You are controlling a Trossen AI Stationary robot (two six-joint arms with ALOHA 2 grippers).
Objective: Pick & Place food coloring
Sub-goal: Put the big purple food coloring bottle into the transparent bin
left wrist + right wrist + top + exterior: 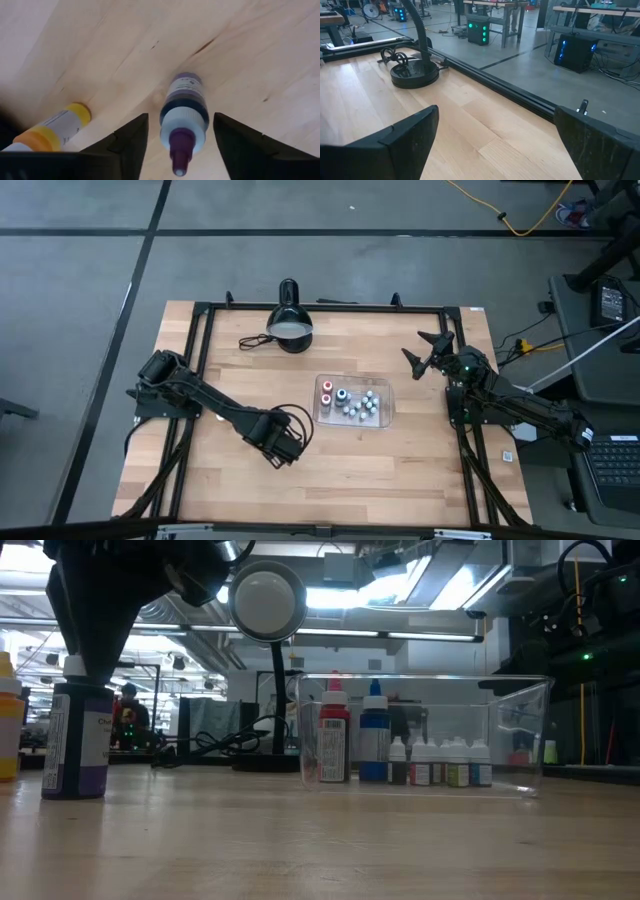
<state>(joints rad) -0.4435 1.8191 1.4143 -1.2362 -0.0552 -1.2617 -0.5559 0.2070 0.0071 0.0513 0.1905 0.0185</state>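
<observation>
A purple-capped food coloring bottle (182,107) stands upright on the wood; in the low view this bottle (78,740) has a dark purple body. My left gripper (180,116) is open above it, pointing down, one finger on either side with gaps showing. A yellow-capped bottle (52,127) stands close beside it. The clear tray (320,420) holds red-topped bottles (334,740), a blue-topped one (374,740) and several small pale ones (440,762). My right gripper (420,350) waits open near the table's far right.
A black dome lamp (290,328) stands at the far middle of the table with its cord curling to the left; its base (414,75) shows in the right wrist view. A black frame rail (200,370) runs round the table. Bare wood lies between the tray and the near edge.
</observation>
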